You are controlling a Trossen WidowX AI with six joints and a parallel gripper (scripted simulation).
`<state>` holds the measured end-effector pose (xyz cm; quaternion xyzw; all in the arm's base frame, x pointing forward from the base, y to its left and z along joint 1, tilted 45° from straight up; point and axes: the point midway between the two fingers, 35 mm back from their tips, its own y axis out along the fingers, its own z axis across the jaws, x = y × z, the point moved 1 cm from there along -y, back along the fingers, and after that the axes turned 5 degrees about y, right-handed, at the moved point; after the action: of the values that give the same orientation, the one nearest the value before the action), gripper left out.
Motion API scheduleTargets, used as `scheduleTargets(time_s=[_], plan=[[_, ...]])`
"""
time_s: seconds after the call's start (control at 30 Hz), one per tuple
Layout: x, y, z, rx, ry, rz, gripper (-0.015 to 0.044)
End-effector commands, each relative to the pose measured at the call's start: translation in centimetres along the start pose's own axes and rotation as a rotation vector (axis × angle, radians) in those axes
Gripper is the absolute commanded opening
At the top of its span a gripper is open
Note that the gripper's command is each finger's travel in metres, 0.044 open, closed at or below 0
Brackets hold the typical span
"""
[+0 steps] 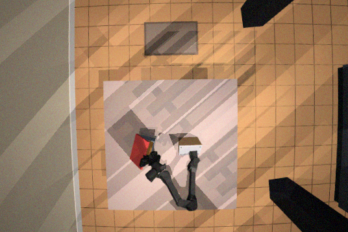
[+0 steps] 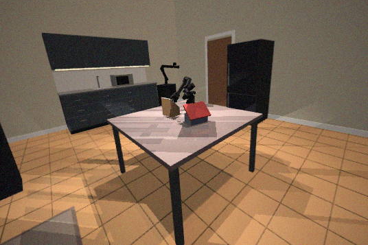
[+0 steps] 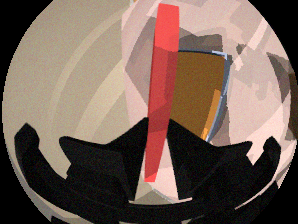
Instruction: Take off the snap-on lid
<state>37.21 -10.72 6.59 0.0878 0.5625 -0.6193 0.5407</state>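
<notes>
The red lid [image 1: 139,149] [image 2: 196,110] [image 3: 161,76] is off the box on one side and tilted steeply; the wrist view shows it almost edge-on. The storage box [image 1: 150,145] [image 2: 194,120] [image 3: 197,92] has blue walls and an orange inside. It stands on the table [image 1: 195,107] [image 2: 154,137], partly uncovered beside and under the lid. My gripper [image 1: 145,159] [image 2: 188,100] [image 3: 157,121] is shut on the lid's near edge and holds it above the box.
A tan-topped white block [image 1: 189,145] [image 2: 169,107] stands on the table to the right of the box, close to my arm. On the floor beyond the table lies a grey mat [image 1: 170,38]. A dark fridge [image 2: 248,75] and a kitchen counter [image 2: 106,104] stand by the walls.
</notes>
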Motion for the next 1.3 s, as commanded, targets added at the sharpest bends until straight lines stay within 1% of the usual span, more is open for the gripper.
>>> scheduleTargets(time_s=[0.0, 1.27], plan=[[-0.1, -0.5, 1.0, 0.015, -0.01, 0.004, 0.0], [-0.5, -3.6, 4.6, 0.015, -0.01, 0.002, 0.0]])
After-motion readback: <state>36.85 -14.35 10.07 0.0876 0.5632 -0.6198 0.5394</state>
